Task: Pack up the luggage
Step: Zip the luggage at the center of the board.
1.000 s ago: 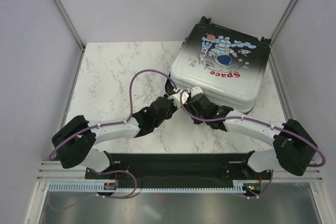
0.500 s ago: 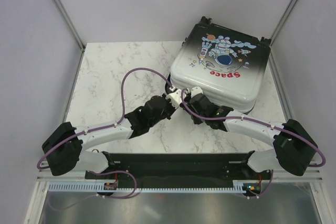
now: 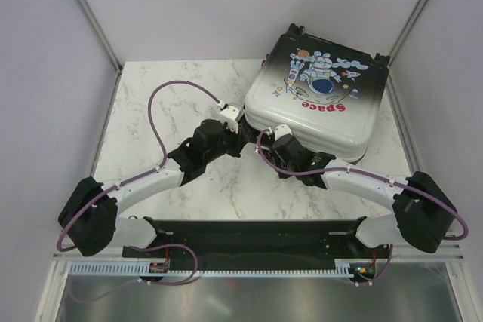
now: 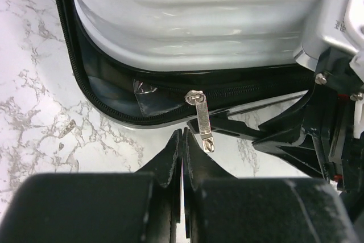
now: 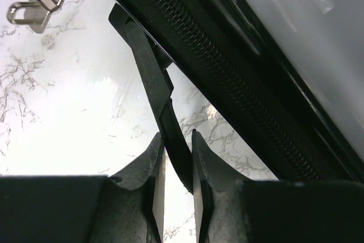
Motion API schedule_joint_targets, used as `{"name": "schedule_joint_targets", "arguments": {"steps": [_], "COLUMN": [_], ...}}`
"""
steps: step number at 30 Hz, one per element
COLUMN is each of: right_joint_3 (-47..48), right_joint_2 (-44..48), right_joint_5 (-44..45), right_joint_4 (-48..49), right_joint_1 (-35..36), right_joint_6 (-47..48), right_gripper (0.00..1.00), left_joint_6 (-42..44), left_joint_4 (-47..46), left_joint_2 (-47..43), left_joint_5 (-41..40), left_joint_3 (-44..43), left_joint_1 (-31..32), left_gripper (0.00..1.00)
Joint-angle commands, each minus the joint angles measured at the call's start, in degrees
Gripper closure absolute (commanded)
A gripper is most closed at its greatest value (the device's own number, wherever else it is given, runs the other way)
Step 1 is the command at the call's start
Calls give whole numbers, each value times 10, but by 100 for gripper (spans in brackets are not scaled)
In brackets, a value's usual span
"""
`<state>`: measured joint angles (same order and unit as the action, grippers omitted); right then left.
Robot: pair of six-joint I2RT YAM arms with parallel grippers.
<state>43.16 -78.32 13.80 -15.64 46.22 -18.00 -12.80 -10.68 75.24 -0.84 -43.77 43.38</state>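
Your left gripper point(image 4: 183, 140), shut and empty beside the silver zipper pull point(image 4: 202, 119) of the luggage point(image 3: 317, 99) at the far right of the table point(image 3: 166, 103), should reopen to catch it for zipping; the right gripper point(image 5: 177, 152) pinches a black tab point(image 5: 149, 75).

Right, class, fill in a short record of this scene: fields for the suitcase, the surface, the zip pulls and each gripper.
luggage: shell closed, lying flat, astronaut print up, at the far right of the table
table: white marble top
silver zip pull: hangs from the zip at the near corner, not gripped
left gripper: shut, nothing between the fingers, tips just left of the silver pull
right gripper: shut on a black pull tab
black pull tab: stretched from the zip edge towards the right gripper
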Motion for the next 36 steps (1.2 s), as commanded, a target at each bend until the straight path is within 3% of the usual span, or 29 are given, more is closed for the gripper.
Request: {"name": "schedule_joint_targets", "arguments": {"steps": [1,5,7,10,14,25,33,35,36], "right_joint_3": [-55,-55,-55,-55,-58,-61,-62,-62,-62], "right_joint_2": [-25,-20,-21,-22,-21,-16,-12,-12,-13], "right_joint_5": [32,33,32,32,30,29,27,27,27], "right_joint_4": [-192,-192,-192,-191,-190,-189,-187,-186,-186], "right_joint_1": [-51,-53,-53,-54,-54,-54,-54,-54,-55], "right_joint_6": [-163,-163,-163,-164,-167,-167,-166,-165,-166], "right_gripper": [100,100,100,100,100,100,100,100,100], "left_joint_6": [-60,-39,-45,-55,-66,-38,-51,-55,-57], "left_joint_4": [-16,-12,-11,-7,14,84,103,103,119], "left_joint_2": [-17,-33,-41,-34,6,105,135,146,148], "left_joint_5": [23,-19,-42,-102,-176,-283,-275,-271,-268], "left_joint_3": [-1,25,27,18,-16,-102,-132,-139,-141], "left_joint_1": [0,21,35,73,108,125,127,127,127], "left_gripper": [97,82,67,54,46,46,47,52,64]}}
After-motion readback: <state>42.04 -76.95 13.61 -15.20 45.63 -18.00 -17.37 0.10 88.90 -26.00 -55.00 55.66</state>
